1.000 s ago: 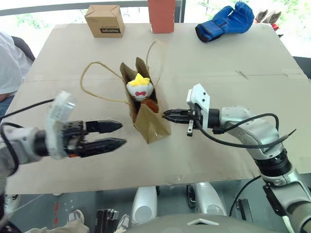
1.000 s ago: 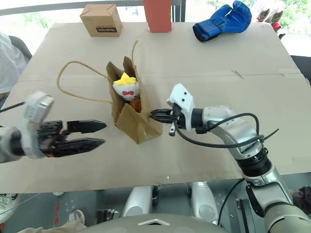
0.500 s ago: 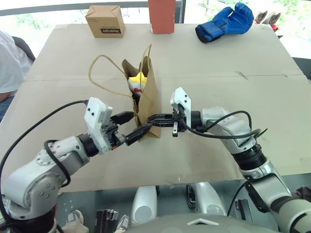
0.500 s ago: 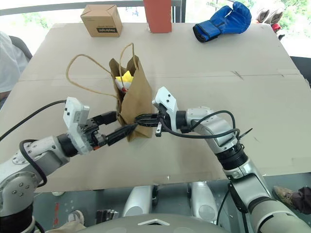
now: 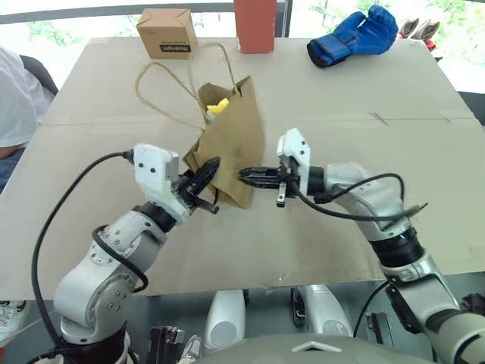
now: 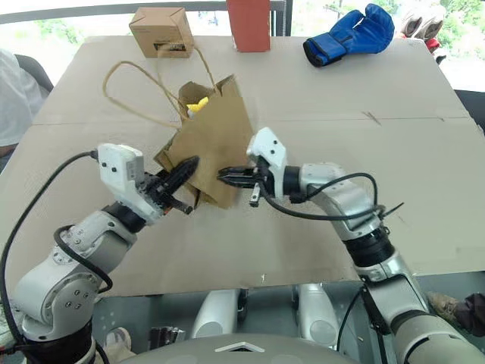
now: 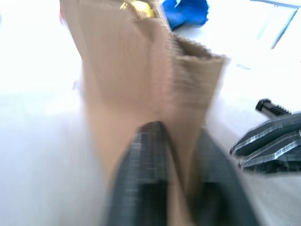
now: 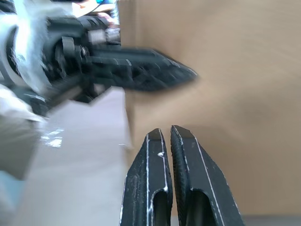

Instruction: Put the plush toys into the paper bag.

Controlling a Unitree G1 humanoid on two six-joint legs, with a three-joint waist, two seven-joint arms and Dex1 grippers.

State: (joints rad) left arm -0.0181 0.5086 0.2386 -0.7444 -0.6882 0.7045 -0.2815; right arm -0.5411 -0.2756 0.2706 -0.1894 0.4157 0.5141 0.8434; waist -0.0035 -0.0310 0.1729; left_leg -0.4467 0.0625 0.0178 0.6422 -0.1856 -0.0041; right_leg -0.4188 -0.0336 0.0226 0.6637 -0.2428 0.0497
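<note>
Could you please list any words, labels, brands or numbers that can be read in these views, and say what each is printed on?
Small cardboard box: a dark printed label on its front, too small to read.
Red box: no print visible.
Paper bag: plain, no print.
Blue boxing glove: no readable mark.
So no text here can be read.

Inside the paper bag (image 5: pixel 231 148), only a yellow scrap of the white chick (image 5: pixel 217 108) peeks over the rim; the orange-brown toy is hidden by the bag's wall. The left wrist view is smeared, so the bag's creases are unreadable there. A person's white sleeve (image 5: pixel 15 98), left of the bag, is cut off by the frame edge.
</note>
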